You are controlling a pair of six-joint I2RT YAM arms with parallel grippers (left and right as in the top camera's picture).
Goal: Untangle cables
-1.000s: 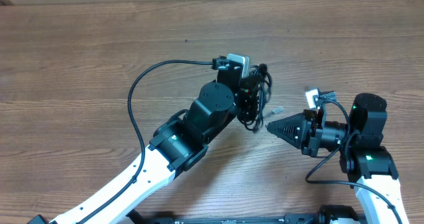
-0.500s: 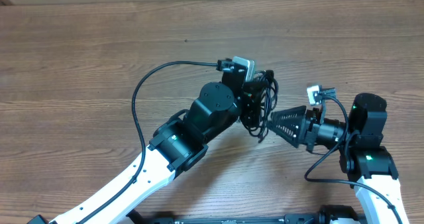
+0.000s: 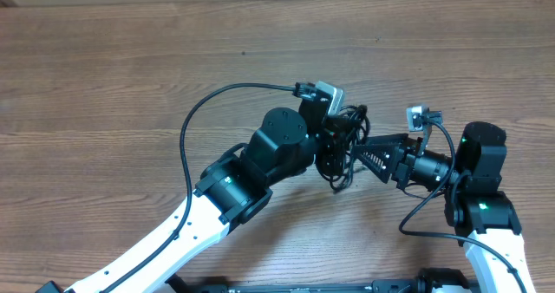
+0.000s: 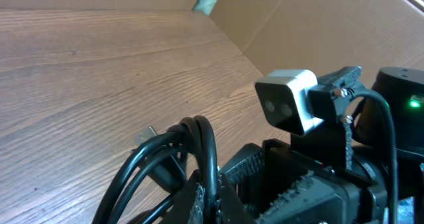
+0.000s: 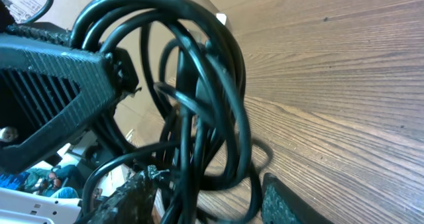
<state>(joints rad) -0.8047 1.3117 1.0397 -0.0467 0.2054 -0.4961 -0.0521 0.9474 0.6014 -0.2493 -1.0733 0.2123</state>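
The cables [image 3: 347, 141] hang as one knotted bundle well above the wooden table [image 3: 104, 76], near its middle and between the two grippers. No strand has been freed yet.

1. Left arm [image 3: 234, 185]: reaches in diagonally from the lower left and carries the bundle.
2. Right arm [image 3: 481, 180]: reaches in level from the right, pointing at the same bundle.
3. Left gripper [image 3: 333, 137]: closed tight on the cables. The right wrist view shows several loops pinched between its ribbed fingers, and the rest of the loops droop below that clamp.
4. Right gripper [image 3: 357, 153]: about half open and gripping nothing. In its own view the fingers [image 5: 286, 201] stand apart, with the lower loops passing between them. It cannot be told whether either pad touches a strand.
5. A small grey piece [image 4: 144, 136], probably a plug end, shows beside the loops in the left wrist view.

Step in hand, as judged: securing a second grasp. One side anchors the knot and the other is placed to take a strand.

Next move, as judged: the right jaws should close on one loop only, not the whole cluster, and then draw it away to the right while the left clamp holds. Taking several strands at once would likely tighten the tangle.
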